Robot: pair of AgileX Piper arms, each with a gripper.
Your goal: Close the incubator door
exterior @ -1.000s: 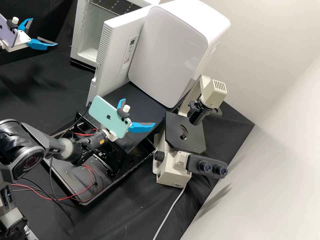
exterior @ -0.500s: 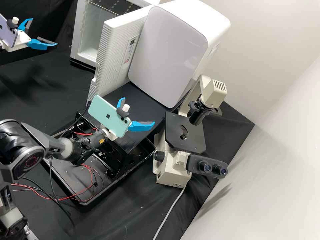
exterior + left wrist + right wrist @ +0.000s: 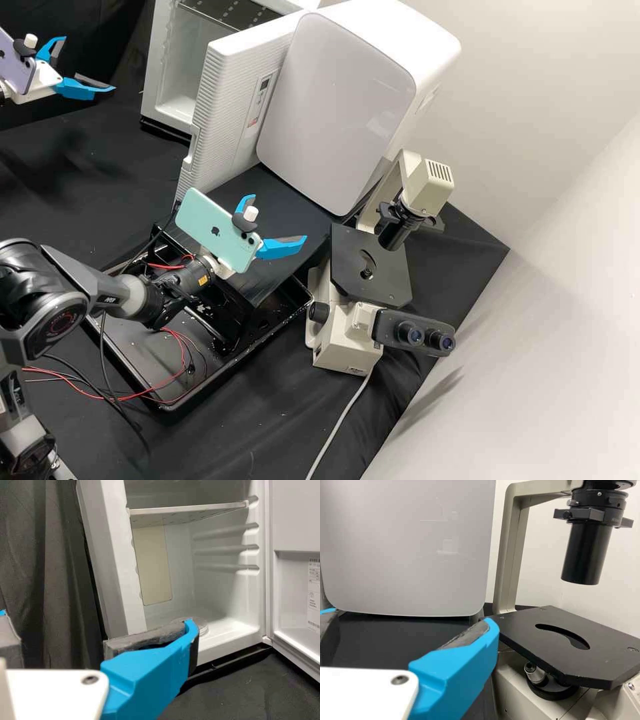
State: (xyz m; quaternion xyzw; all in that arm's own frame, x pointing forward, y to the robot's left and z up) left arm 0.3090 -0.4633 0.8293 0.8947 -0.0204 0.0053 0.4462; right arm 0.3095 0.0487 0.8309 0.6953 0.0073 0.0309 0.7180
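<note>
While the right gripper (image 3: 279, 217), its fingers wide apart, shifts slightly nearer the incubator door (image 3: 225, 110), the left gripper (image 3: 90, 63), likewise spread, holds still; the door stands open, so closure apparently remains pending.

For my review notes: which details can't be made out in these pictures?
- High view: the top of the incubator, cut off by the top edge.
- High view: the display on its door, too small to read.
- Left wrist view: the round object inside, partly behind the left gripper.
- Left wrist view: the door's label, print too small.
- Right wrist view: the microscope's top, cut off above.
</note>
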